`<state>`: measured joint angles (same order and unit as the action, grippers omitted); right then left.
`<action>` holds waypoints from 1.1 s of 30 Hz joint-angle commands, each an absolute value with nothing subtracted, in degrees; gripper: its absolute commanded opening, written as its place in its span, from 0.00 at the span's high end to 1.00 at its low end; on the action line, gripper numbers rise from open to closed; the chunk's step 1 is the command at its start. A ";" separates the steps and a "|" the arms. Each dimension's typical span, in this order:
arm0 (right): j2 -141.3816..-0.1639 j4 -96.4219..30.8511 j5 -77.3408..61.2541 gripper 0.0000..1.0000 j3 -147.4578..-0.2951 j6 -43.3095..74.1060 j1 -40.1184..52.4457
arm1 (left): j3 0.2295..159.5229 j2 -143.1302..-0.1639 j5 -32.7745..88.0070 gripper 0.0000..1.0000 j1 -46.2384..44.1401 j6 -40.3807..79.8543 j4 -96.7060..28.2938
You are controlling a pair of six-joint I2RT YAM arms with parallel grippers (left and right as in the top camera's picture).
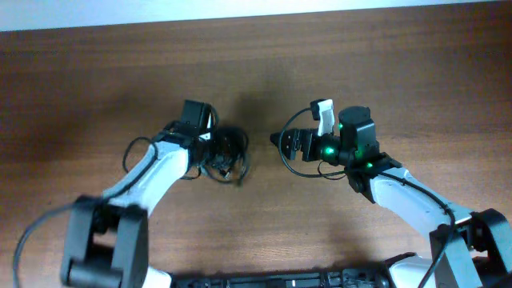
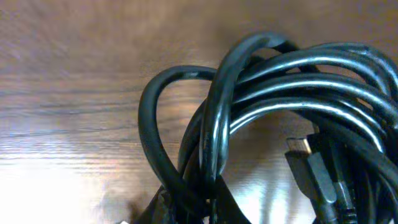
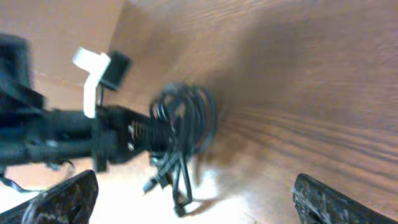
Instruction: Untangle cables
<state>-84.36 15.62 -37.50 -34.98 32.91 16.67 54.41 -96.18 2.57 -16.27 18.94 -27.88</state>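
The cables (image 1: 226, 154) are a knotted bundle of thin black cords, held off the wooden table at centre left. My left gripper (image 1: 214, 152) is shut on the bundle. In the left wrist view the coils (image 2: 280, 99) fill the frame, with a plug end (image 2: 311, 168) hanging at the right and the jaws (image 2: 199, 205) pinching the strands at the bottom. My right gripper (image 1: 280, 142) is open and empty, a short way right of the bundle. The right wrist view shows the bundle (image 3: 183, 121) ahead with loose plug ends dangling, between my wide-apart fingers (image 3: 193, 199).
The wooden table (image 1: 360, 72) extends behind and around both arms. The white wall edge runs along the top. The arms' own thicker black wires (image 1: 136, 148) loop beside the left arm and under the right wrist.
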 commanded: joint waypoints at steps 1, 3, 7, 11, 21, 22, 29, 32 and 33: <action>-83.64 15.84 -42.48 0.01 -35.57 36.73 17.34 | 54.72 -86.48 5.87 1.00 -16.25 20.71 -27.55; -83.72 16.43 -42.68 0.01 -35.57 36.88 18.59 | 54.72 -84.29 9.32 1.00 -16.25 21.50 -27.55; -83.79 21.37 -41.93 0.01 -35.57 36.88 24.16 | 54.72 -83.11 11.62 1.00 -16.25 27.22 -27.55; -84.18 22.74 -26.52 0.12 -35.57 36.93 29.85 | 54.72 -83.11 15.66 1.00 -17.26 27.62 -27.57; -85.03 26.20 -24.80 0.71 -35.59 36.93 32.23 | 54.72 -76.53 18.72 1.00 -19.40 27.16 -27.53; -85.03 26.22 -24.82 0.81 -35.59 36.93 32.23 | 54.72 -75.07 18.70 1.00 -19.40 27.16 -27.53; -85.01 24.58 -25.30 0.96 -35.57 36.23 31.53 | 54.87 -73.06 18.65 0.48 -19.33 17.04 -27.53; -85.01 23.86 -28.84 0.96 -35.57 36.23 30.15 | 56.51 -71.94 13.72 0.45 -19.33 11.60 -27.51; -85.01 23.90 -30.20 0.96 -35.57 36.23 29.78 | 56.62 -71.96 11.11 0.48 -19.33 11.11 -27.55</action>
<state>-84.97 23.51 -26.44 -35.53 37.17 30.72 54.35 -73.36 16.05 -19.18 16.51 -27.70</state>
